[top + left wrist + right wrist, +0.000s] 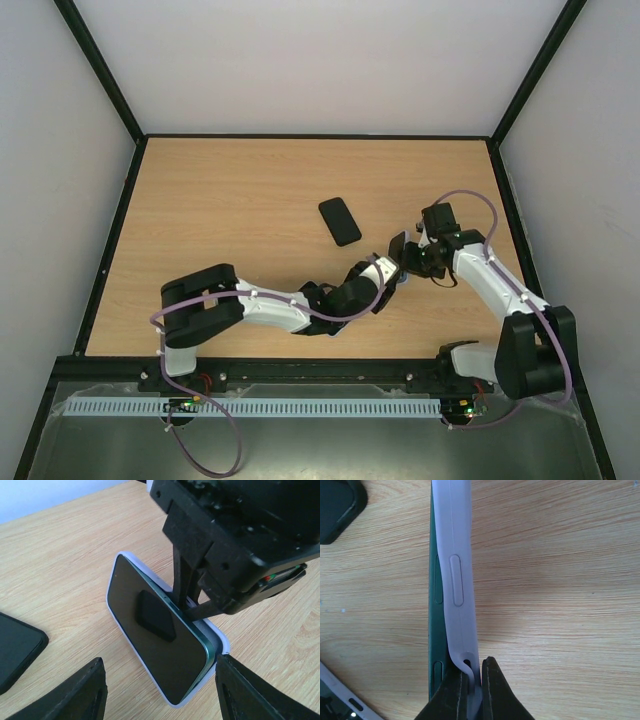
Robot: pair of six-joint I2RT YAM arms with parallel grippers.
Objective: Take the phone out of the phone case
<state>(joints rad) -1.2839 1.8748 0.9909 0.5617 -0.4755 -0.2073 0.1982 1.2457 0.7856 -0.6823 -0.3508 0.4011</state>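
The phone [131, 585], with a dark screen and a green edge, sits in a lavender case [220, 639] and is held tilted over the table by my right gripper. My right gripper [472, 687] is shut on the case's wall, which peels away from the phone's green side [434, 555]. In the left wrist view the right gripper's fingers [184, 580] reach down behind the phone. My left gripper [160, 695] is open, with one finger on each side of the phone's near end, not touching it. From above, both grippers [388, 272] [405, 257] meet and hide part of the phone.
A black phone-shaped case [340, 221] lies flat on the wooden table [230, 220], just behind and left of the grippers. It also shows in the left wrist view [15, 647] and in the right wrist view [337, 502]. Black frame rails edge the table.
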